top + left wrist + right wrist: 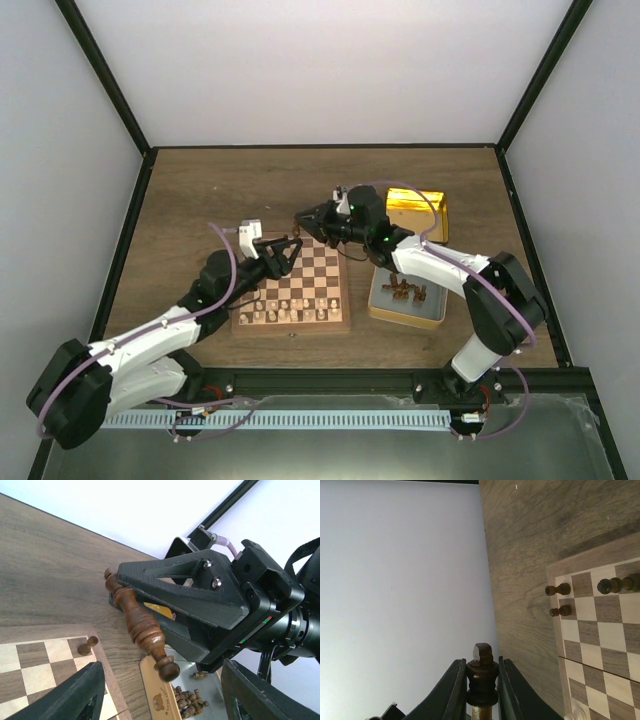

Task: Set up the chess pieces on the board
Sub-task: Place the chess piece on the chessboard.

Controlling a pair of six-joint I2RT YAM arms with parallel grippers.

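While right tool [482, 663] pinches dark chess piece [482, 679], gold tin [155, 679] embossing unreadable

Both white-shelled, black-jointed arms [150, 340] trail looping lilac cables [228, 275], and the black triangular plastic right hand [119, 586] bears two silver screws [215, 583].

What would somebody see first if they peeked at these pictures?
The black right gripper pinches a dark brown turned wooden chess piece above the table, just beyond the far edge of the square checked wooden chessboard. The black left gripper hangs open close by, over the board's far end.
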